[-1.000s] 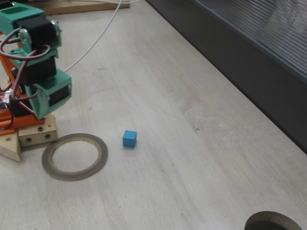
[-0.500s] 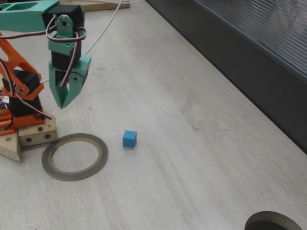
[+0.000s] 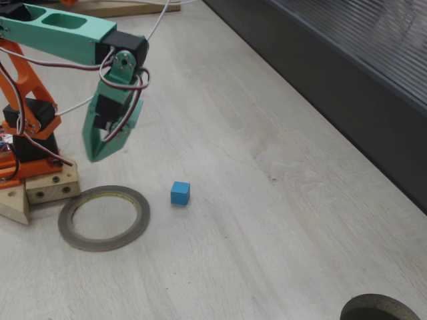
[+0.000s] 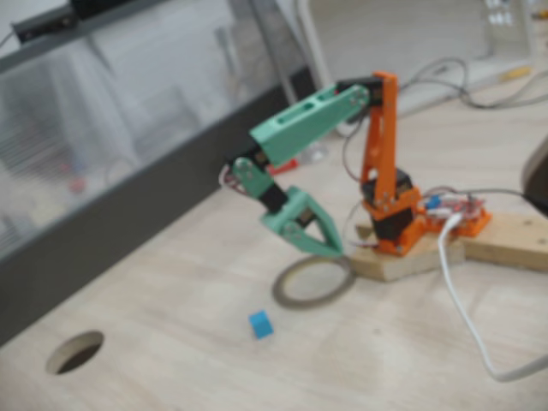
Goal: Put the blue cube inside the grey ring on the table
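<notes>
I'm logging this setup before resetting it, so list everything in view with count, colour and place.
blue cube: one, bright blue, on the table right of the ring in a fixed view, apart from it.
grey ring: one, grey-brown, flat on the table by the arm's base.
table: one, pale wood grain.
round hole: one, dark, at the table's edge.
ribbed panel: one, dark grey, along the table's far side.
white cable: one, trailing across the table.
wooden base block: one, pale wood, under the arm.
gripper: one, green, raised above the table near the ring, holding nothing, jaws nearly together.
</notes>
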